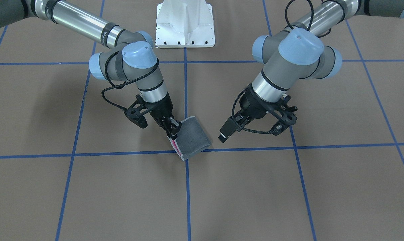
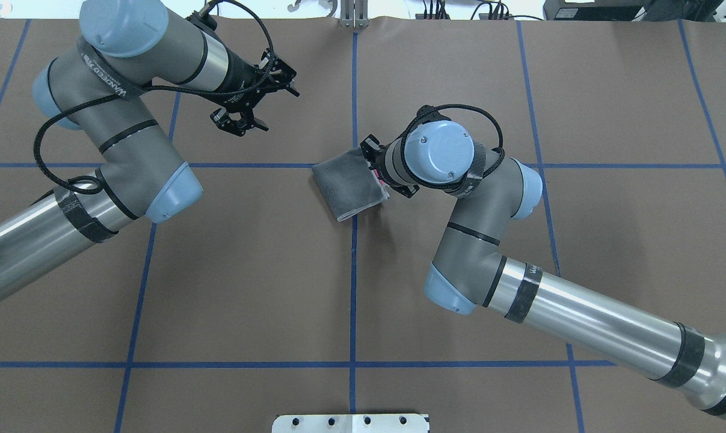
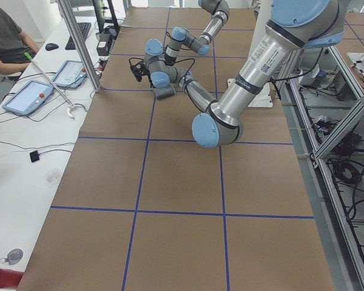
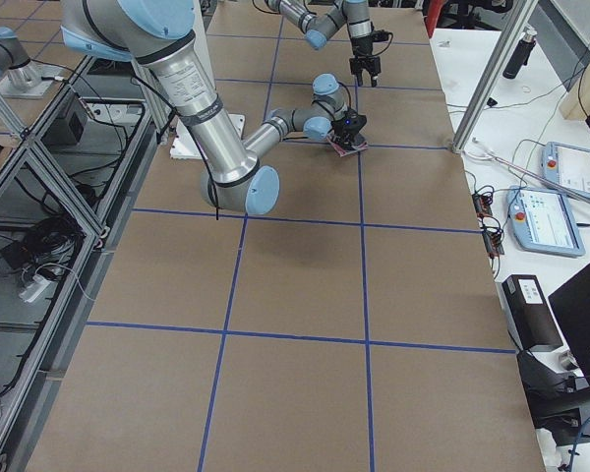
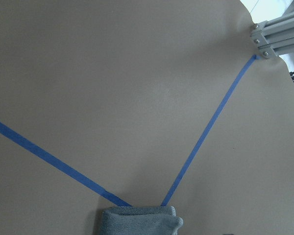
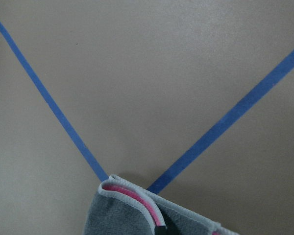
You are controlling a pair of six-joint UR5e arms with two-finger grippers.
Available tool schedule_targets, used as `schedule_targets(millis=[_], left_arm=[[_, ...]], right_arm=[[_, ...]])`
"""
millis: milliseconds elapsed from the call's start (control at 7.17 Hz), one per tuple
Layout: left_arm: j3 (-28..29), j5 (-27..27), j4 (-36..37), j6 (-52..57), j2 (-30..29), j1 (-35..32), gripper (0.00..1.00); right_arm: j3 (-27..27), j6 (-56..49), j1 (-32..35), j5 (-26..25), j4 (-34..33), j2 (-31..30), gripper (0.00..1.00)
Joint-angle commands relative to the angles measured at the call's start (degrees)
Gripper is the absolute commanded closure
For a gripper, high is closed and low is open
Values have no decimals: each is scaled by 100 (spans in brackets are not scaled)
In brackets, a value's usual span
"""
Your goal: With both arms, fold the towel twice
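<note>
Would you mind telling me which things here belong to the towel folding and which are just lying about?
Part of the job:
- towel, folded, grey side out
- right hand, pinching the towel's edge
- left hand, open, away from the towel

Lying about:
- white base
- tablet on the side bench
- keyboard

The towel [image 1: 195, 134] is fuzzy matt cloth; the table [image 1: 289, 194] is covered in smooth matt paper
</note>
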Motion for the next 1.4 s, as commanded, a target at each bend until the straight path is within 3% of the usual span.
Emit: schedule_targets(millis=[0,140,419,837,1116,1256], left_arm=[[93,46,-17,-26,-17,41,15],[146,185,-44,-44,-69,119,15],[522,1192,-262,-70,-525,645,15],[1365,2354,-1691,-79,-597,1287,15],[1395,2314,-1671,25,-588,1255,15],[1316,1783,-1609,409,-510,941,13]], right_arm=[[142,-45,98,146,9,-223,0],[605,-63,255,470,0,-651,0],[1074,-351,659,1041,0,-1242,0],[1084,-625,968,1360,0,-1420,0],[1093,-721,1126,1448,-44,-1437,0],[1084,-887,1240,1501,-44,-1507,0]])
